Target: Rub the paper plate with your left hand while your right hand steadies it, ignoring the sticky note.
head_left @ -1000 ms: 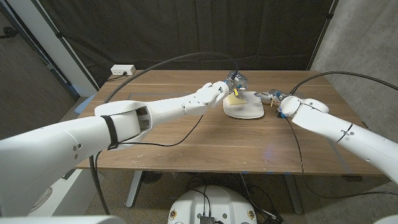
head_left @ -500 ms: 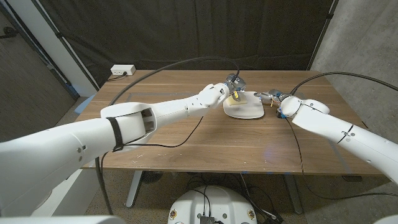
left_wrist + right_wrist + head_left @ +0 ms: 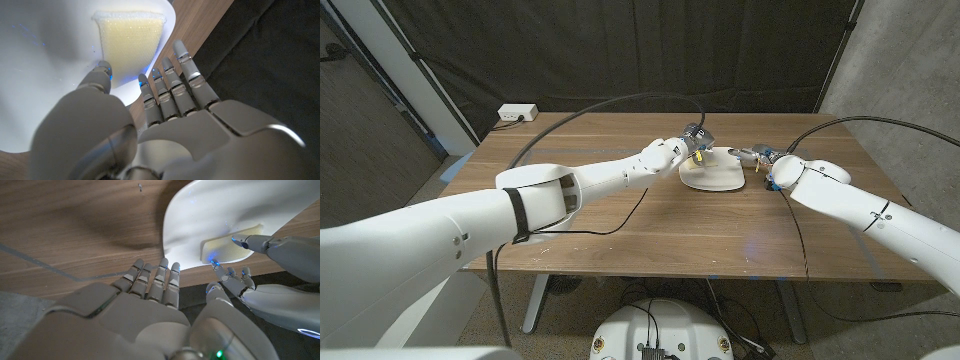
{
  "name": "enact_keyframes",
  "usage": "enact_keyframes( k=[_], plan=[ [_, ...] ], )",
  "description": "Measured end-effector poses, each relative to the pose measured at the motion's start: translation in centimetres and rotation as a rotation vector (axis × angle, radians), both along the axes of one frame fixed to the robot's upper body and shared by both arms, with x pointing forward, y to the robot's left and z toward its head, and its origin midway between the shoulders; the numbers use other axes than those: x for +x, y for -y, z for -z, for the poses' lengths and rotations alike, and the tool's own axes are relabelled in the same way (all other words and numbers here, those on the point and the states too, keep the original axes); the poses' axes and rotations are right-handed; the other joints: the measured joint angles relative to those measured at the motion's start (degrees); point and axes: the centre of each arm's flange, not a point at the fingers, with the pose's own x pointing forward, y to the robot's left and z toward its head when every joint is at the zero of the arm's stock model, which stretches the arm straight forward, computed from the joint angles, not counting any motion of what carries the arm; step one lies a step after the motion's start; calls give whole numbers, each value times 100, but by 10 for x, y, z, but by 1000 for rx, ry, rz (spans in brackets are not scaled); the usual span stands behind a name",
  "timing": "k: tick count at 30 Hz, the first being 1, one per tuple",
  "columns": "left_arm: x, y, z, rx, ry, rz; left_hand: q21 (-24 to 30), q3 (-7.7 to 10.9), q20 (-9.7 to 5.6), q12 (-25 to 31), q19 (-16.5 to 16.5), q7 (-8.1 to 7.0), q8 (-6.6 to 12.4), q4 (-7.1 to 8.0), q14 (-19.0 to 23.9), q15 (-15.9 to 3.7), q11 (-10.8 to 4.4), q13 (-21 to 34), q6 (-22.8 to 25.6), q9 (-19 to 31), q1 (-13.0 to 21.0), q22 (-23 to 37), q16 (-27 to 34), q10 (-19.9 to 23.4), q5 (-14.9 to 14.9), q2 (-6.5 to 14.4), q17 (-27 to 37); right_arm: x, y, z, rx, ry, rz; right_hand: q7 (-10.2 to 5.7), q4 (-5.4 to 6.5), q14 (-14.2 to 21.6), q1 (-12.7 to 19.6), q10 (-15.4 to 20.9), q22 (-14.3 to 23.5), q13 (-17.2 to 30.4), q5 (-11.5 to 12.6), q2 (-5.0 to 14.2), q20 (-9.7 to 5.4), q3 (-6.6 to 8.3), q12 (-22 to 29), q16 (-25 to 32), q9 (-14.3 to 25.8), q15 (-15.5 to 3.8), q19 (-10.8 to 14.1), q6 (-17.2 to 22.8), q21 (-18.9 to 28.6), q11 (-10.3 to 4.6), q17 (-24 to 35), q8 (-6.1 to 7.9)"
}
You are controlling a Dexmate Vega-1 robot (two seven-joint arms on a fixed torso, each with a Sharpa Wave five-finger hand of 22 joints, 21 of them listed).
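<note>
The white paper plate [image 3: 715, 178] lies at the table's far middle, with a yellow sticky note [image 3: 698, 154] on its far left part. My left hand [image 3: 669, 152] is at the plate's left rim. In the left wrist view the left hand [image 3: 165, 115] is spread: its thumb [image 3: 102, 74] lies over the plate [image 3: 45, 60] just short of the sticky note [image 3: 131, 40], and its other fingers reach past the rim. My right hand [image 3: 767, 160] holds nothing, and its straight fingers [image 3: 155, 277] point at the plate's [image 3: 220, 210] opposite rim; whether they touch it I cannot tell.
The wooden table [image 3: 620, 215] has a black cable [image 3: 620, 222] trailing across its middle. A white box [image 3: 517, 112] sits at the far left corner. Another cable loops on the table beside my right forearm [image 3: 860, 205]. Dark curtains hang behind.
My left hand has crept a little further onto the plate's left rim, toward the sticky note. The right hand and the plate have stayed put.
</note>
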Motion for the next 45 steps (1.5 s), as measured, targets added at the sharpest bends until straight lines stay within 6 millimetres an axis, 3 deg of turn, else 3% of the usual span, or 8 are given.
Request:
enact_keyframes(
  k=[7,14,21,29,35,40,45],
  plan=[
    [2,2,8,22,11,11,0,106,-153,45,112,18,130,-105,289,-64,-78,-26,397,-7,179,1,74,325,0,87,-26,-1,1,0,2,1,1,0,7,0,-30,0,0,0,0,-30,0,-7,0,0,0,0,0,0,1,0,0,0],
    [4,3,15,41,31,27,44,293,-308,162,268,60,360,-293,867,-210,-293,-56,1134,-44,583,15,251,944,-65,231,7,-1,2,0,2,1,3,21,7,0,-30,0,0,0,0,-30,0,-7,0,0,0,0,0,-20,1,0,0,0],
    [7,2,22,57,48,31,153,471,-338,257,386,129,522,-471,1439,-400,-432,-24,1673,-59,1034,42,437,1472,-72,444,111,0,3,-2,2,2,4,20,7,25,-77,0,0,0,0,-30,0,-7,0,0,0,-25,0,-20,4,0,0,0],
    [11,1,29,68,59,35,299,521,-366,338,494,174,647,-554,1867,-555,-425,44,2040,-56,1444,64,582,1864,-113,553,195,1,3,-3,-1,-3,3,21,7,25,-76,0,0,0,0,-30,0,-7,0,0,0,-25,0,-20,-29,0,0,0],
    [14,0,34,70,69,43,539,437,-445,512,676,189,814,-630,2377,-781,-342,174,2411,-56,1827,111,821,2284,-135,573,356,2,4,-4,-2,-3,4,20,6,24,-76,0,0,0,0,-30,0,-7,0,0,0,-24,0,-20,-29,0,-1,0],
    [15,-2,36,68,84,51,679,349,-426,551,696,220,826,-593,2667,-972,-328,296,2484,-55,1978,146,991,2374,-153,572,504,2,5,-4,-4,-4,6,20,6,24,-76,0,0,0,0,-30,0,-7,0,0,0,-24,0,-20,-28,0,-7,0],
    [14,-3,35,52,110,73,794,249,-447,582,717,286,828,-570,2824,-985,-276,415,2457,-44,2102,167,1077,2444,-144,573,618,4,6,-5,-6,-4,7,20,6,24,-76,0,0,0,0,-30,0,-7,0,0,0,-24,0,-20,-29,0,-15,0]
  ],
)
